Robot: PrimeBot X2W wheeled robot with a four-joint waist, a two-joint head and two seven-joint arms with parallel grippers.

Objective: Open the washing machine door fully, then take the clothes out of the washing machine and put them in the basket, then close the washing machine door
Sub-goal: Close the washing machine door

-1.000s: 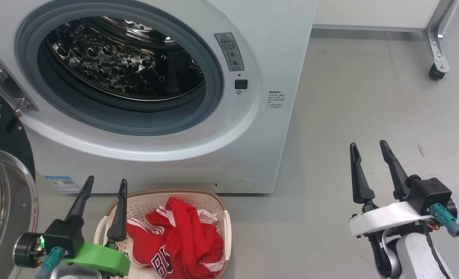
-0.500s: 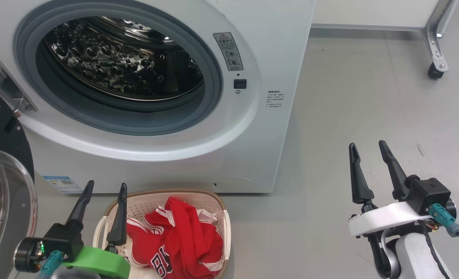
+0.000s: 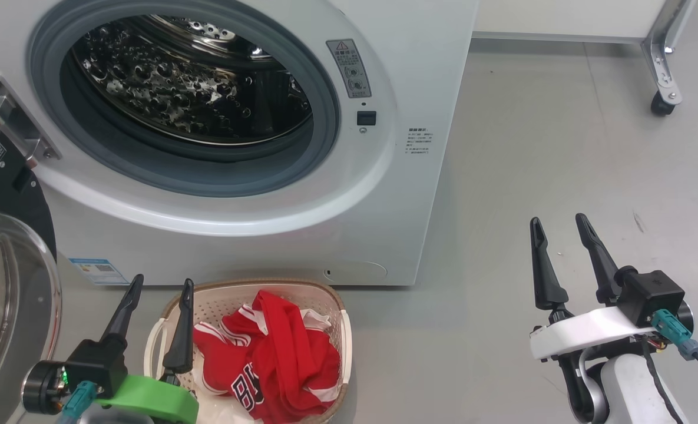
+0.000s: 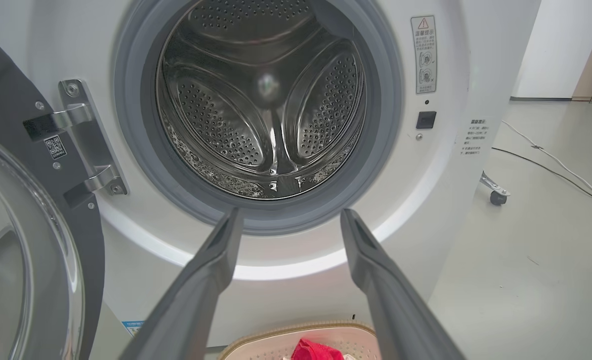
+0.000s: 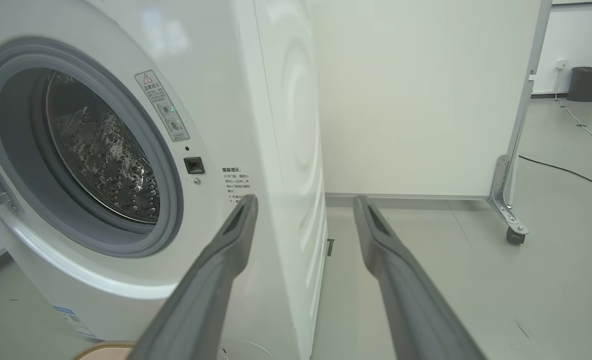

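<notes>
left gripper [image 3: 163, 280]: fingers spread apart, holding nothing. the basket [image 3: 332, 299] sits on the floor [image 3: 561, 118] just to its right, with the clothes [image 3: 278, 353] heaped inside. the washing machine [image 3: 425, 70] stands directly ahead of it, mouth uncovered. the washing machine door [image 3: 7, 194] is swung out to its left. right gripper [image 3: 559, 219]: spread, empty, with the machine's corner ahead to its left.

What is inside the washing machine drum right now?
Bare perforated steel: the drum has nothing lying in it that I can see. Its lowest front edge is hidden behind the grey rubber ring. The clothes lie in the basket.
</notes>
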